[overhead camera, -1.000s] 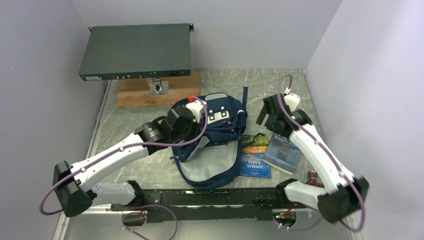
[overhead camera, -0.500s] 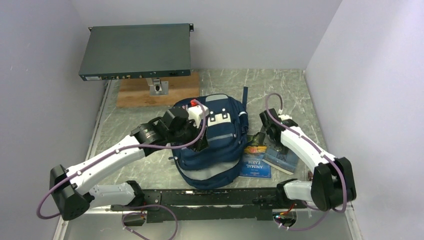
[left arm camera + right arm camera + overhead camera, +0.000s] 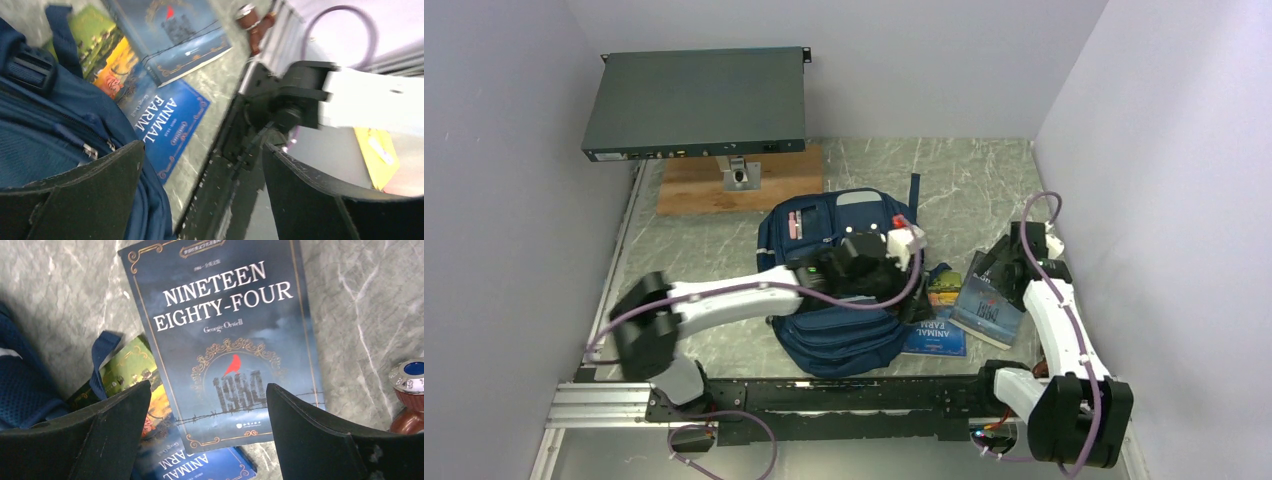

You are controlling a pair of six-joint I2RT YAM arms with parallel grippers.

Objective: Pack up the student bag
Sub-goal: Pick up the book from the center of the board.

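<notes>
Gap wide between left jaws, nothing in it; poised at right flank of the student bag (image 3: 40,125), above the Animal Farm book (image 3: 170,125) at mid-frame of the left wrist view. Right jaws likewise spread and empty, hovering over the Nineteen Eighty-Four book (image 3: 235,355), its lower left corner lying on Animal Farm. Brown bottle (image 3: 410,390) with blue-and-white cap at right edge, just beside that book. Bag flat at centre of the overhead frame on the grey marbled table (image 3: 984,180), Animal Farm tucked against its right side. Dark flat box (image 3: 694,100) above wooden board (image 3: 714,190), upper left.
</notes>
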